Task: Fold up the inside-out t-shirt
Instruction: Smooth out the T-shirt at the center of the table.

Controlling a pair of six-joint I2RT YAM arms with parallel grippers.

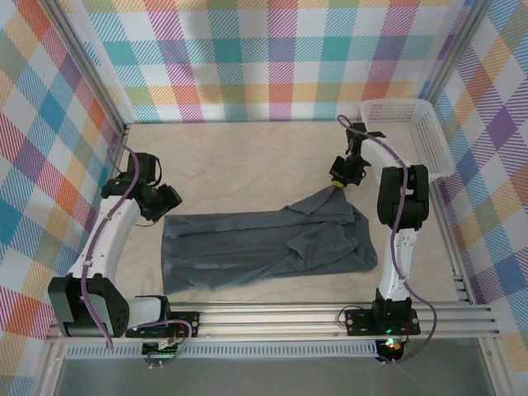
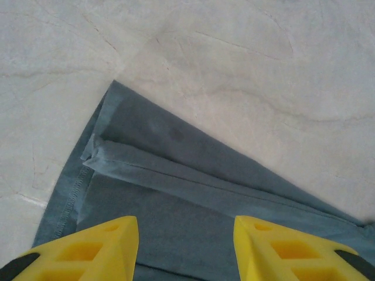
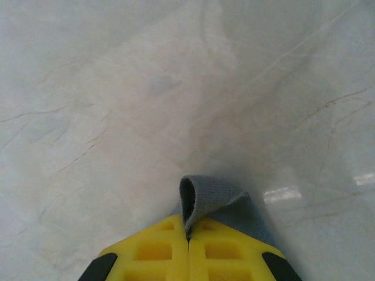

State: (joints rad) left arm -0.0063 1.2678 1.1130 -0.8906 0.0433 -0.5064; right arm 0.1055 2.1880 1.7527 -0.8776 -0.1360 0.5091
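The inside-out t-shirt (image 1: 264, 247) lies spread across the table, slate blue-grey, with rumpled folds on its right half. Its far right corner is drawn toward the back into a point. There my right gripper (image 1: 338, 180) is shut on it. In the right wrist view a small loop of the shirt's cloth (image 3: 214, 196) sticks out from between the closed yellow fingers of the right gripper (image 3: 188, 237). My left gripper (image 1: 167, 200) hovers at the shirt's far left corner. In the left wrist view the left gripper (image 2: 186, 252) is open, with a hemmed shirt corner (image 2: 176, 175) lying flat beneath it.
A white mesh basket (image 1: 412, 132) stands at the back right, close behind the right arm. Plaid walls close in the table on three sides. An aluminium rail (image 1: 280, 318) runs along the near edge. Bare tabletop (image 1: 239, 157) lies behind the shirt.
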